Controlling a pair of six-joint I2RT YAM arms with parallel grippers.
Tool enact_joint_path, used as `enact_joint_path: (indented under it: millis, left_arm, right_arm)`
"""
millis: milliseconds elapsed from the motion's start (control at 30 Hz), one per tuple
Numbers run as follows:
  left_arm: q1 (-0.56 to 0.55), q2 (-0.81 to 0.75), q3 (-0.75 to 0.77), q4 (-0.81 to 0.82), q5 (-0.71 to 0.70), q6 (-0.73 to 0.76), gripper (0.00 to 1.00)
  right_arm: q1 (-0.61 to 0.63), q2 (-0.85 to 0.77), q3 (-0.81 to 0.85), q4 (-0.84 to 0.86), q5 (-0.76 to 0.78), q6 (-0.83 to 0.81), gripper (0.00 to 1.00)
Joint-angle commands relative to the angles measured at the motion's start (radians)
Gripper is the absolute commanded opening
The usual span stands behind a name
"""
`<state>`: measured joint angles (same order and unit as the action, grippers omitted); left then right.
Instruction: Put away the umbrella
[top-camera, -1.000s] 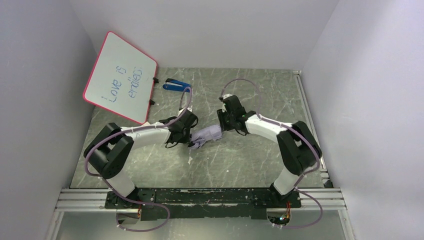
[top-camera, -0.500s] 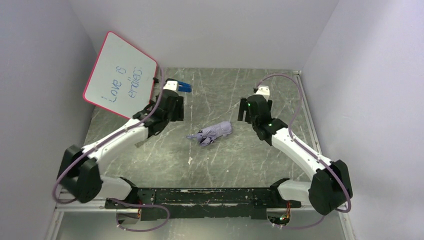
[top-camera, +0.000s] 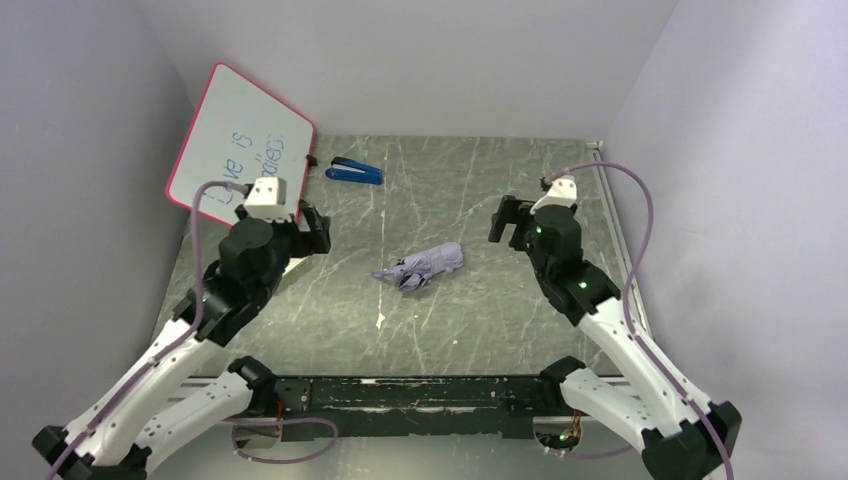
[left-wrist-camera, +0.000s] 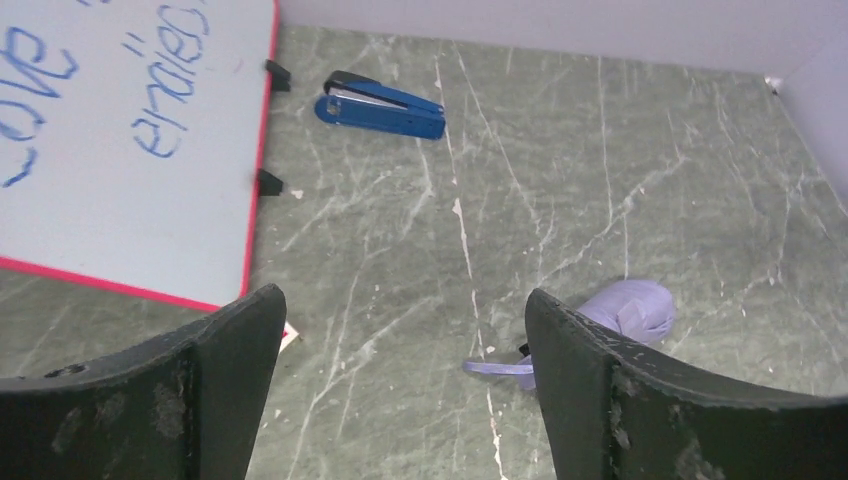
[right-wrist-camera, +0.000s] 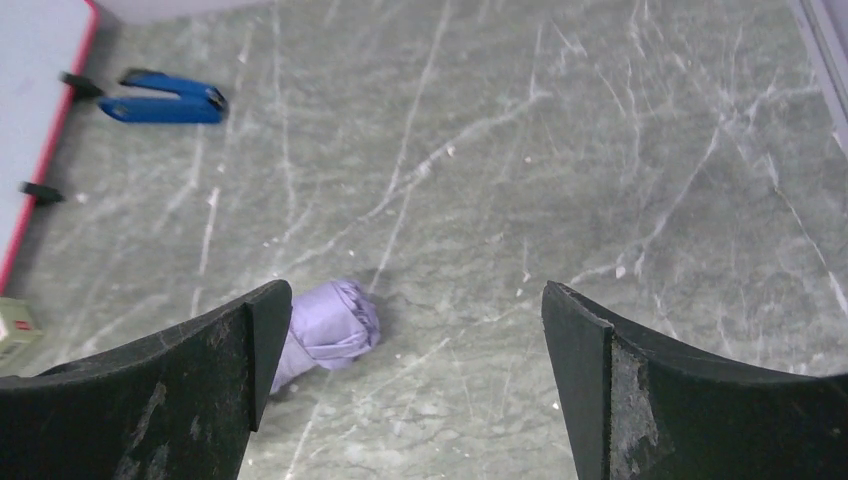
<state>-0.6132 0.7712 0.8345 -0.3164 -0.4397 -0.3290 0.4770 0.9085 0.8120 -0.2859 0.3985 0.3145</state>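
Note:
The umbrella (top-camera: 425, 265) lies folded and rolled into a pale lilac bundle in the middle of the grey marbled table, held by nothing. Its wrist loop (left-wrist-camera: 495, 368) trails out toward the left. My left gripper (top-camera: 310, 230) hangs open above the table to the umbrella's left, well apart from it. In the left wrist view the umbrella (left-wrist-camera: 630, 310) shows just beyond the right finger of the open left gripper (left-wrist-camera: 402, 300). My right gripper (top-camera: 510, 222) hovers open to the umbrella's right. In the right wrist view the umbrella (right-wrist-camera: 330, 325) peeks out beside the left finger of the right gripper (right-wrist-camera: 417, 292).
A blue stapler (top-camera: 355, 171) lies at the back left of the table. A red-framed whiteboard (top-camera: 240, 150) with blue writing leans at the left wall. White walls close in the table on three sides, and a metal rail (top-camera: 620, 240) runs along its right edge.
Both grippers have let go of the umbrella and opened wide. Both arms have drawn back and up, left arm leftward, right arm rightward. The umbrella stays on the table.

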Motion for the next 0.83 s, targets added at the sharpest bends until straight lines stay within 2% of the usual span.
enact_joint_path:
  millis: [0, 167, 367, 500, 667, 800]
  left_arm:
    - [0.0, -0.088, -0.017, -0.099, -0.09, -0.017, 0.94]
    - [0.0, -0.182, -0.04, -0.169, -0.16, -0.034, 0.96]
    - [0.0, -0.274, -0.075, -0.178, -0.205, -0.04, 0.96]
    - [0.0, -0.3, -0.088, -0.174, -0.223, -0.042, 0.96]
    - [0.0, -0.31, -0.103, -0.164, -0.224, -0.041, 0.96]
    - [0.0, -0.315, -0.109, -0.163, -0.236, -0.044, 0.97]
  right_arm:
    - [-0.003, -0.095, -0.006, -0.012, -0.046, -0.009, 1.0]
    - [-0.002, -0.19, -0.011, -0.027, -0.048, -0.004, 1.0]
    - [-0.003, -0.26, 0.002, -0.08, -0.006, -0.017, 1.0]
    - [-0.003, -0.277, 0.012, -0.139, 0.037, -0.003, 1.0]
    - [-0.003, -0.338, -0.022, -0.117, 0.029, 0.001, 1.0]
    - [-0.003, -0.307, -0.01, -0.131, 0.055, 0.016, 1.0]
